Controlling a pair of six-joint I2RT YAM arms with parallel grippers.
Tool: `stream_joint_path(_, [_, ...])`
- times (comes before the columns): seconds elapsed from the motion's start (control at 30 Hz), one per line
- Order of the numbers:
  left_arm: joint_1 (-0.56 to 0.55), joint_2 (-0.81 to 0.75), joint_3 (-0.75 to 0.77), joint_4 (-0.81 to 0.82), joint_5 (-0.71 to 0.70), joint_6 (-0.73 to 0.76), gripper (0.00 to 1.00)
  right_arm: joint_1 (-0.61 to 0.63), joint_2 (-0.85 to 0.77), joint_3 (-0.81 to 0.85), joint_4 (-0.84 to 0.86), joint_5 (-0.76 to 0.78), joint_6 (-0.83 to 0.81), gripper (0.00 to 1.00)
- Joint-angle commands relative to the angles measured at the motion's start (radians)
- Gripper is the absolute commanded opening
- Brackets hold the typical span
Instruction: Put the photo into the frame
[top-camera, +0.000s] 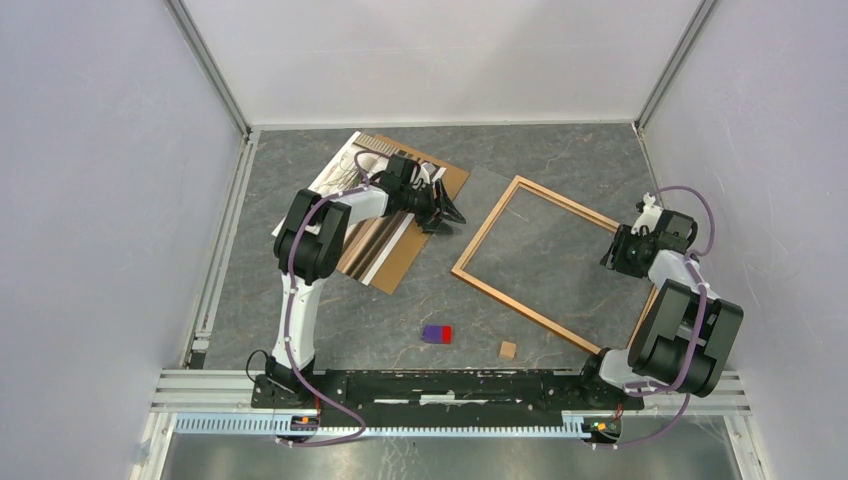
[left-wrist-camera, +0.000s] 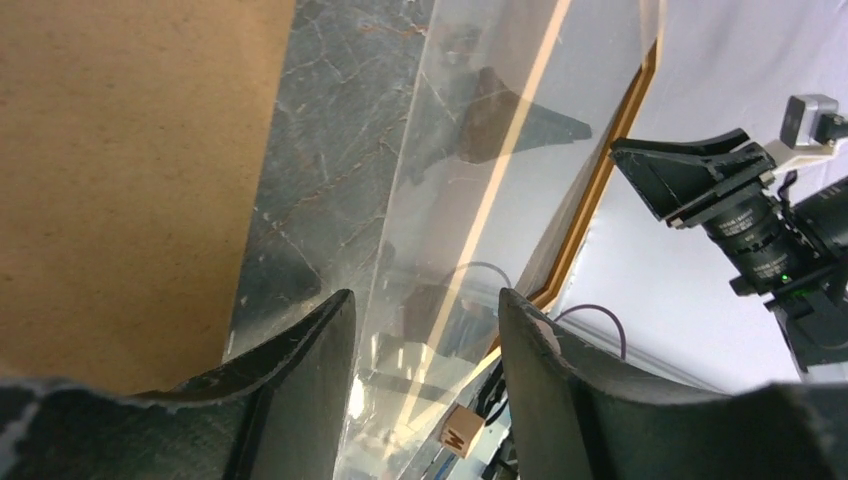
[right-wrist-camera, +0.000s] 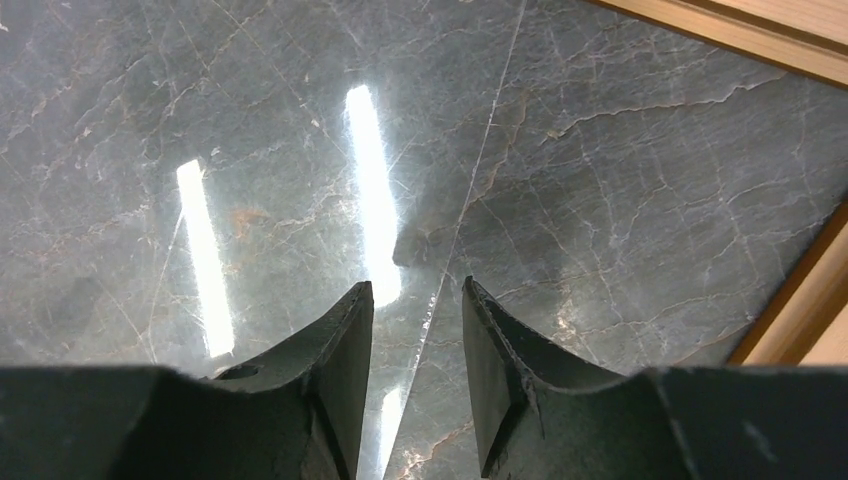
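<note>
Small wooden cube (left-wrist-camera: 458, 432), seen by the left wrist camera at the bottom of its view: one dark capital letter on the facing side. It is tilted and reads as M or W; which cannot be told. Camera lens (left-wrist-camera: 748, 232): fine white print around the barrel, too small to read.

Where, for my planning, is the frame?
In the top view, the frame lies right of centre, beside the backing board, its right end under the right gripper.
</note>
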Motion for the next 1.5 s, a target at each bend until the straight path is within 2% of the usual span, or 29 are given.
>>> stream_joint_path(0.0, [-0.003, -0.031, 0.059, -0.101, -0.05, 0.117, 0.62, -0.005, -0.022, -0.003, 0.013, 0.024, 0.007, 0.44])
stream_joint_path(0.17, [-0.002, -0.033, 0.079, -0.133, -0.066, 0.151, 0.59, -0.005, -0.059, 0.008, -0.011, 0.084, 0.012, 0.49])
stream_joint_path(0.37, [-0.003, -0.007, 0.149, -0.173, -0.043, 0.2, 0.47, -0.002, -0.175, 0.065, -0.087, 0.267, 0.026, 0.68])
stream_joint_path(0.5, [0.001, 0.029, 0.19, -0.211, 0.01, 0.228, 0.43, 0.013, -0.246, 0.092, -0.103, 0.271, 0.026, 0.81])
stream_joint_path(0.77, [0.019, 0.088, 0.228, -0.228, 0.114, 0.218, 0.32, 0.158, -0.308, 0.092, -0.054, 0.175, 0.052, 0.86])
stream_joint_path(1.17, [0.023, 0.113, 0.243, -0.22, 0.219, 0.138, 0.03, 0.221, -0.335, 0.037, 0.005, 0.124, 0.049, 0.89])
stream_joint_path(1.47, [0.029, 0.098, 0.222, -0.178, 0.303, 0.021, 0.02, 0.221, -0.336, 0.019, 0.03, 0.093, 0.058, 0.89])
